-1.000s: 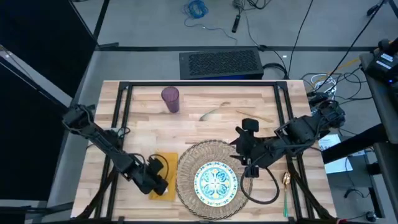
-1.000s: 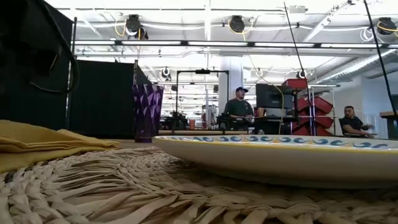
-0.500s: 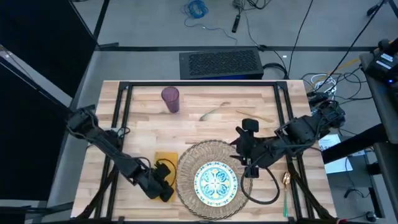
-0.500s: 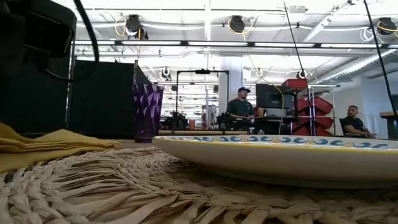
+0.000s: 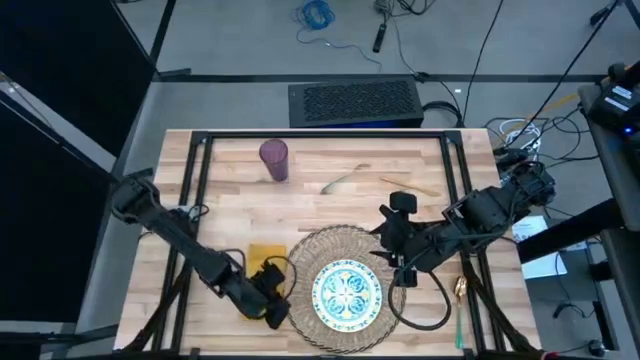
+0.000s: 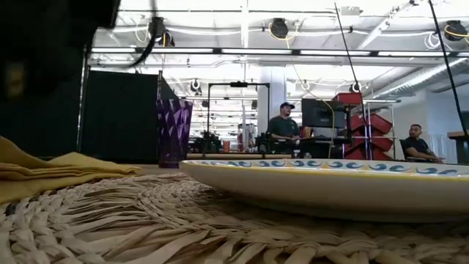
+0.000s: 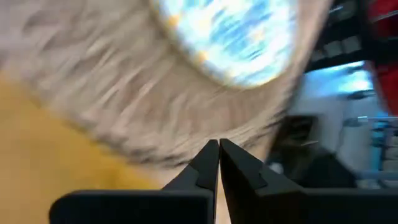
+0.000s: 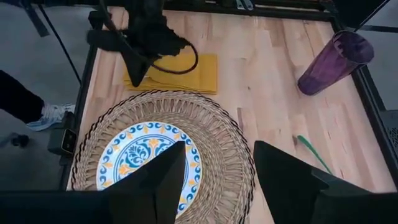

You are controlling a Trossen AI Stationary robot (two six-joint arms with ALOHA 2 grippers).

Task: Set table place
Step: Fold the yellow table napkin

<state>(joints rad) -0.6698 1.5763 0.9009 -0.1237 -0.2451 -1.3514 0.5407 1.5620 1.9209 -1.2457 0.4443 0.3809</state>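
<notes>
The left pincer point(image 5: 272, 300), fingers clenched on nothing, hovers at lower left of the high view over the yellow napkin's point(image 5: 261, 259) near end beside the straw mat point(image 5: 304, 262); the right pincer point(image 5: 392, 243), released, waits at the mat's right edge.

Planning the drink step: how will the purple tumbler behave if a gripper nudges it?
The purple tumbler stands tall and narrow on the table, so a high push would likely tip it. Its round body would probably roll afterwards.
</notes>
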